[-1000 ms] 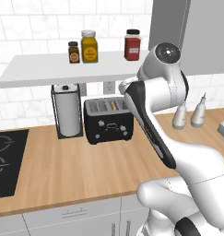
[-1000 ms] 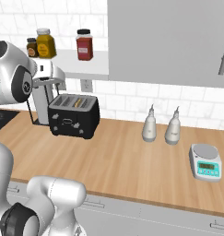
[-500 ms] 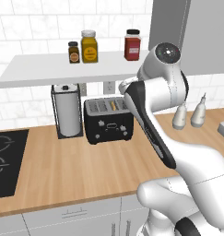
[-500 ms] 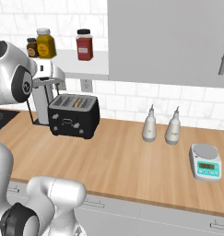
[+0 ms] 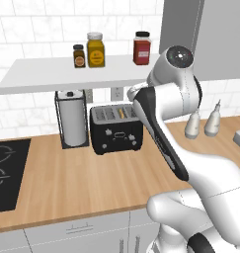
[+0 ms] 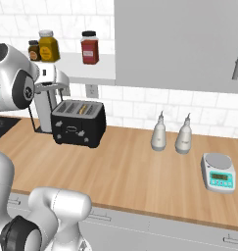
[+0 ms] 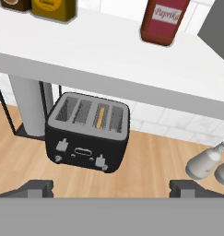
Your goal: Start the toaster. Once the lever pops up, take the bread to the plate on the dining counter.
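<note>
The gripper (image 7: pixel 111 186) is hanging released, fingers (image 7: pixel 37 188) spread wide and grasping nothing. The toaster (image 7: pixel 88 132) is sitting beyond and between them, untouched, with the bread (image 7: pixel 101 117) standing in one of its slots.

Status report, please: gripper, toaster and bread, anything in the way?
Gripper open, empty, short of toaster. Bread in a slot. Shelf overhangs toaster.

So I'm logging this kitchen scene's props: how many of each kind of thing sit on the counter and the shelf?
Spice jars on the shelf: 3
Shaker bottles: 2
Toaster: 1
Bread slice in toaster: 1
Paper towel roll: 1
Kitchen scale: 1
Total: 9
</note>
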Robot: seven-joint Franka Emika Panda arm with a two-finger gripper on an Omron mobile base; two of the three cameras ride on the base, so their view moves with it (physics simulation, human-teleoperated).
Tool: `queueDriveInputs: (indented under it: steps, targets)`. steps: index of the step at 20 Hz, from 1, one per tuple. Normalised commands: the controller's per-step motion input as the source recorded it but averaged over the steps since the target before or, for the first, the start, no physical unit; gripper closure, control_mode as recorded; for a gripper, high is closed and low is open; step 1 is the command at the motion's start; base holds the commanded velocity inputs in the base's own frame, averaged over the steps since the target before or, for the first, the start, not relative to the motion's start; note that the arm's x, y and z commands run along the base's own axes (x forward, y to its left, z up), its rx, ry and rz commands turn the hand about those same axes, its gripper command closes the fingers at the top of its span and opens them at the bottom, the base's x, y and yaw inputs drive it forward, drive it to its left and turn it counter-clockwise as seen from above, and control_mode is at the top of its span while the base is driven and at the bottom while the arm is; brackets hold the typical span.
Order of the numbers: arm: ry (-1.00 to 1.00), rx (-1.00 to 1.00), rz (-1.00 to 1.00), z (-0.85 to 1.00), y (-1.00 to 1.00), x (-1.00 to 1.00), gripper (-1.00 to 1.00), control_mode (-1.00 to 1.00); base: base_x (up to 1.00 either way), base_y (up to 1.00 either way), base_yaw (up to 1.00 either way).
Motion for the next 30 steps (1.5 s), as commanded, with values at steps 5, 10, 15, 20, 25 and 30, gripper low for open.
queueDriveInputs:
  steps: [5, 10, 15, 20, 25, 30]
  targets:
    - [0.00, 0.00, 0.00, 0.00, 0.00, 0.00, -1.00, -1.00, 0.00, 0.00, 0.00]
    - [0.00, 0.00, 0.00, 0.00, 0.00, 0.00, -1.00, -1.00, 0.00, 0.00, 0.00]
    - [0.00, 0.00, 0.00, 0.00, 0.00, 0.00, -1.00, -1.00, 0.00, 0.00, 0.00]
    - [0.00, 0.00, 0.00, 0.00, 0.00, 0.00, -1.00, -1.00, 0.00, 0.00, 0.00]
    - [0.00, 0.00, 0.00, 0.00, 0.00, 0.00, -1.00, -1.00, 0.00, 0.00, 0.00]
    - [0.00, 0.00, 0.00, 0.00, 0.00, 0.00, -1.00, -1.00, 0.00, 0.00, 0.00]
